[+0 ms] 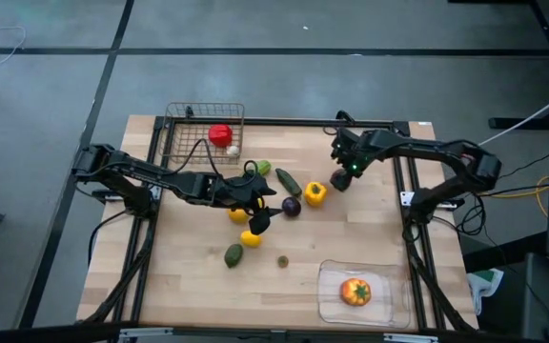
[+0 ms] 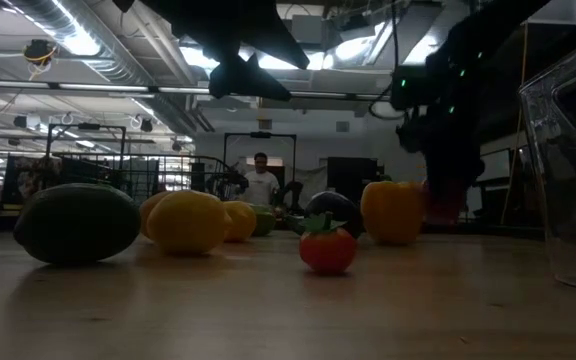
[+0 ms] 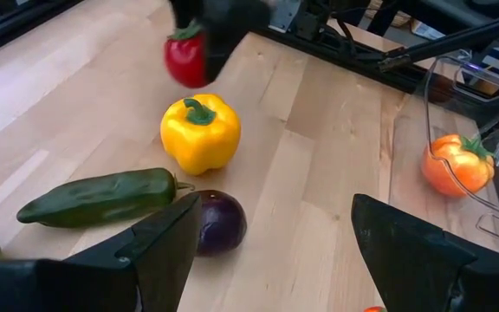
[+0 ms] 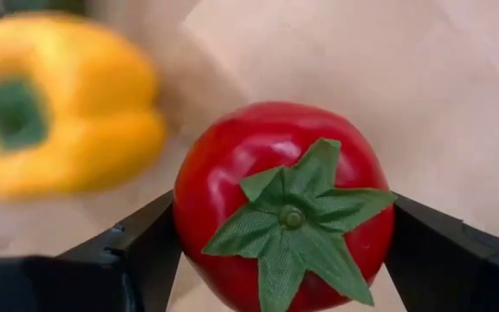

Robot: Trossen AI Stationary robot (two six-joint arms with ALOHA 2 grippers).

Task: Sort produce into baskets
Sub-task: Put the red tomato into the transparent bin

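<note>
Here we find the right gripper (image 4: 284, 251) closed on a red tomato (image 4: 284, 204), one dark finger pressed against each flank of the fruit, its green calyx facing the wrist camera. In the high view this gripper (image 1: 341, 177) sits at the table's far right-centre, just beside the yellow bell pepper (image 1: 315, 193), which lies clear of the grip.

The left gripper (image 3: 267, 251) hangs over the middle cluster with its jaws standing wide apart and nothing between them. Ahead of it we see a dark purple onion-like piece (image 3: 217, 222) near one finger, a long green pepper (image 3: 98, 197) beside that, and the yellow bell pepper beyond.

Around the left gripper (image 1: 255, 202) in the high view, several yellow fruits (image 1: 250, 238) lie partly hidden under the arm; a green avocado-like fruit (image 1: 233, 254) and a small round piece (image 1: 282, 261) lie nearer the front edge.

The wire-mesh basket (image 1: 181, 124) stands at the far left corner of the wooden table (image 1: 189, 286) and holds a red piece (image 1: 220, 134) and a small white one (image 1: 233, 150). The clear plastic tray (image 1: 332, 300) sits at the near right and holds one orange tomato (image 1: 355, 292).

In the low view a person (image 2: 261, 180) stands in the room behind the table.
</note>
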